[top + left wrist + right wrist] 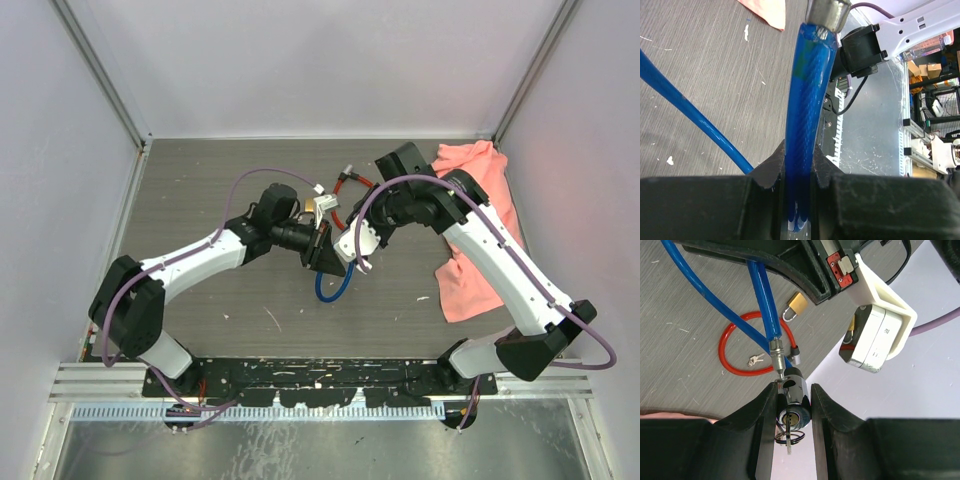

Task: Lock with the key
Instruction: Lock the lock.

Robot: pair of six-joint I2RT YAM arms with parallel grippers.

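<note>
A blue cable lock hangs between my two grippers above the table. My left gripper (799, 161) is shut on the blue cable (807, 95), just below its metal end (827, 11). My right gripper (792, 390) is shut on the chrome lock cylinder (794, 390). A key (791, 436) with a wire ring sticks out of the cylinder's keyhole. The cable's metal pin (776, 352) meets the side hole of the cylinder. From above, the left gripper (322, 252) and right gripper (355, 250) are close together, and the blue loop (335, 288) droops beneath them.
A red cable lock (735, 367) lies coiled on the table with small keys (756, 359) inside it. A brass padlock (796, 304) lies near it. A pink cloth (475, 230) covers the table's right side. Enclosure walls surround the grey table (200, 200).
</note>
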